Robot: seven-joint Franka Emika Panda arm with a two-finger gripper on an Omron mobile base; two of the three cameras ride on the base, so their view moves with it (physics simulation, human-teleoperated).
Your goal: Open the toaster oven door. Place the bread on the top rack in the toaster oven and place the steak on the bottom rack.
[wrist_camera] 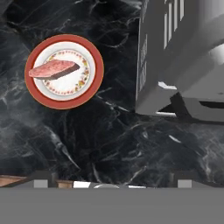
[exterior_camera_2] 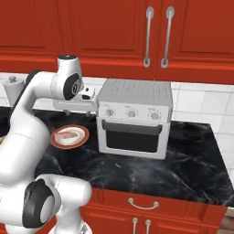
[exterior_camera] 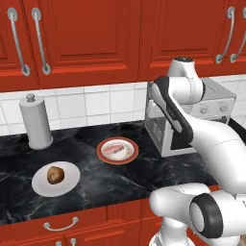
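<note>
Nothing done: oven (exterior_camera_2: 135, 118) door (exterior_camera_2: 133, 137) closed, steak (wrist_camera: 54, 69) at ten o'clock, bread (exterior_camera: 55, 175) plated; gripper (exterior_camera_2: 78, 106) jaws apart, empty.

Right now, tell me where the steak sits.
The steak lies on a red-rimmed plate on the dark counter, between the bread and the toaster oven, just left of the oven.

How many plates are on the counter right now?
2. A red-rimmed plate carrying the steak sits left of the toaster oven; a plain white plate with the bread is nearer the counter's front-left.
</note>
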